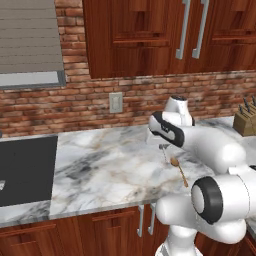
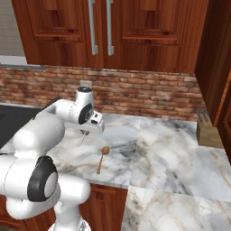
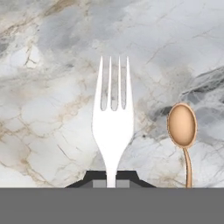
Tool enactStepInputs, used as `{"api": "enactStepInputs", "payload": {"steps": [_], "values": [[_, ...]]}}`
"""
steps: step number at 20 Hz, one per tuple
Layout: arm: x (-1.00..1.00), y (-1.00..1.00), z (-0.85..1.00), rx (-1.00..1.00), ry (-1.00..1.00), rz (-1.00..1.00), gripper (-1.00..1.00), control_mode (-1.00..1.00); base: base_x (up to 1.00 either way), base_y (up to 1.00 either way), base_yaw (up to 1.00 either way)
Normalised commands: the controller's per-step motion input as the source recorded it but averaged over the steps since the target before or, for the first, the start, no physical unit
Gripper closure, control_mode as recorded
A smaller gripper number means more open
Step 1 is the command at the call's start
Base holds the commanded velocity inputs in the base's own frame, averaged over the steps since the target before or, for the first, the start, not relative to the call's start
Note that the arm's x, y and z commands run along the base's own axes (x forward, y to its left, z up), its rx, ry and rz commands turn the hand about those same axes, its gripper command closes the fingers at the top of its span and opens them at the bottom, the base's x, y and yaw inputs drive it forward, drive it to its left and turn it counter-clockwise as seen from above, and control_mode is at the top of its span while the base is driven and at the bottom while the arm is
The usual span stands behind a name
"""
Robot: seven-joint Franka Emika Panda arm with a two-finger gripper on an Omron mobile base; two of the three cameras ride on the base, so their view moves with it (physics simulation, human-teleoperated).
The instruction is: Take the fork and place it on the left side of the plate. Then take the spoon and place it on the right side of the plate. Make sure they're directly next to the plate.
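Fork (image 3: pixel 112 127): pale, thin, tines pointing away from hand cam; handle runs down between the finger tips (image 3: pixel 94 178) at bottom of hand view. In left base view only a faint sliver under the wrist (image 1: pixel 164 148), in right base view a thin line below the hand (image 2: pixel 82 140).
Gripper (image 3: pixel 111 180): jaws clenched on fork handle — tips sit tight either side of it. Lifted or lying on the marble, can't tell; the base views suggest it hangs a bit off the surface.
Spoon (image 3: pixel 182 127): brown, oval bowl, slim handle; lies flat on counter (image 1: pixel 110 165) just beside fork, to its right in hand view. Seen too in left base view (image 1: pixel 178 170) and right base view (image 2: pixel 102 159). Untouched, not near any plate.
Plate: can't locate it in these views, so target spot unknown from here.
Surroundings: dark cooktop (image 1: pixel 25 170) at counter's left end, knife block (image 2: pixel 207 131) far right, brick backsplash w/ outlet (image 1: pixel 116 102).
Progress: early — step 1 of 2 underway. Fork grasp looks made; fork not yet placed at plate's left side.
Left to do: carry fork to plate, set it directly next to left rim, release; then come back for spoon, set it directly next to right rim.
Risk: fork v. thin, could twist in the grip during transit — my guess.
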Motion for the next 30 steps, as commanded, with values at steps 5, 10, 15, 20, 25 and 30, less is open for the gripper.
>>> {"api": "enactStepInputs", "payload": {"steps": [5, 10, 15, 20, 25, 30], "values": [[-0.26, 0.0, 0.32, 0.0, -0.02, 0.0, 1.0, -1.0, 0.0, 0.0, 0.0], [0.0, 0.0, 0.0, 0.0, 0.0, 0.0, 1.0, -1.0, 0.0, 0.0, 0.0], [0.0, 0.0, 0.0, 0.0, 0.0, 0.0, 1.0, -1.0, 0.0, 0.0, 0.0], [0.0, 0.0, 0.0, 0.0, 0.0, 0.0, 1.0, 1.0, 0.0, 0.0, 0.0], [0.0, 0.0, 0.0, 0.0, 0.0, 0.0, 1.0, 1.0, -0.08, 0.0, 0.0], [0.0, 0.0, 0.0, 0.0, 0.0, 0.0, 1.0, 1.0, -0.84, 0.18, 0.02]]}}
